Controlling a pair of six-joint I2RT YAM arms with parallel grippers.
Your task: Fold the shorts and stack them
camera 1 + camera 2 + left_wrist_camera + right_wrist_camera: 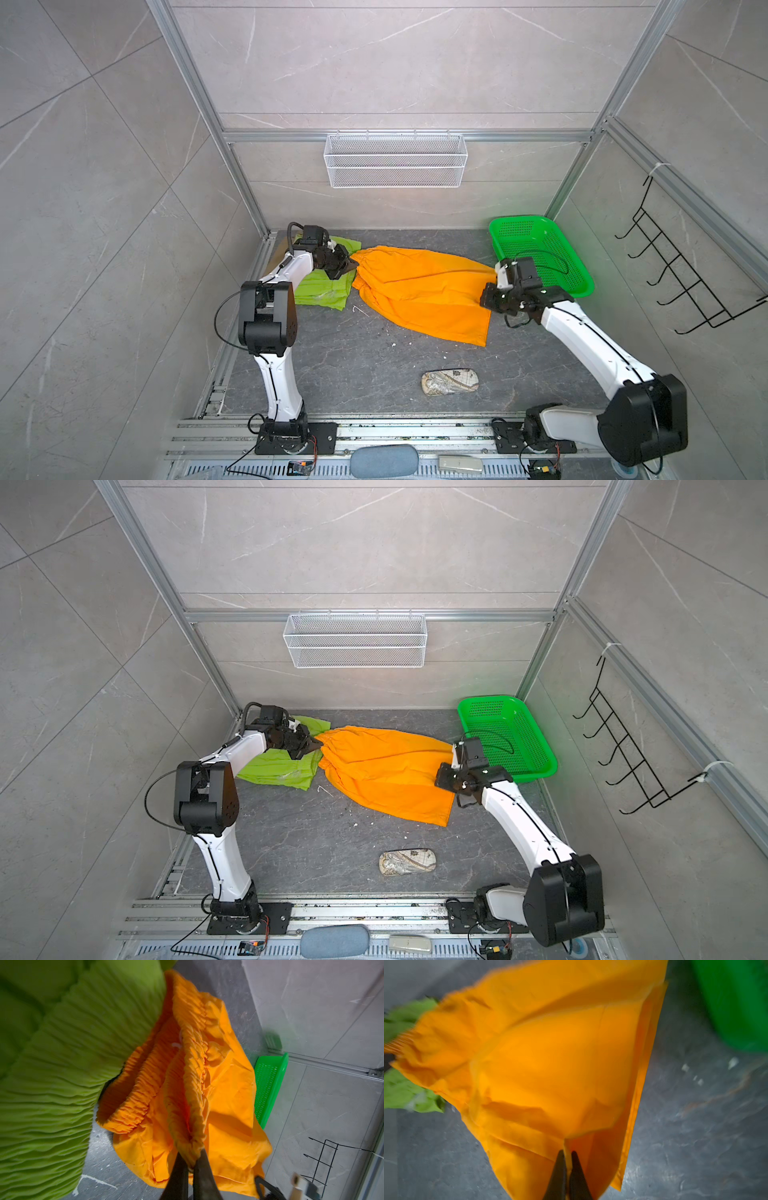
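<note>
1. In both top views the orange shorts [419,291] are stretched across the middle of the frame, low over the dark bench [353,374]. The gathered waistband is at the left and the leg hems are at the right
2. The left end effector [353,264], left of centre, is pressed together on the orange waistband. The right end effector [485,296], right of centre, is pinching the leg hem
3. The lime green shorts [322,286] lie on the bench at centre left, under the left wrist and touching the orange waistband. The green basket [540,220] sits at the right rear, just behind the right end effector. A patterned pouch [449,381] lies at lower centre, well apart from the cloth
4. In a top view a white wire basket [355,640] hangs on the back wall at upper centre, and a black hook rack [631,746] hangs on the right wall
5. In the left wrist view the two dark fingers [178,1174] of the left end effector [193,1164] are clamped on a fold of the elastic waistband of the orange shorts [224,1095]. The ruched waistband of the lime green shorts [52,1064] touches the orange one, and the green basket [268,1088] stands beyond the orange cloth
6. The right wrist view is blurred. The right end effector [568,1157] has its tips squeezed on a thin orange hem edge, and the orange shorts [550,1064] fan out from that grip above the bench [695,1126]. The lime green shorts [400,1093] are at the cloth's far end, and the green basket [733,1001] is beside it
</note>
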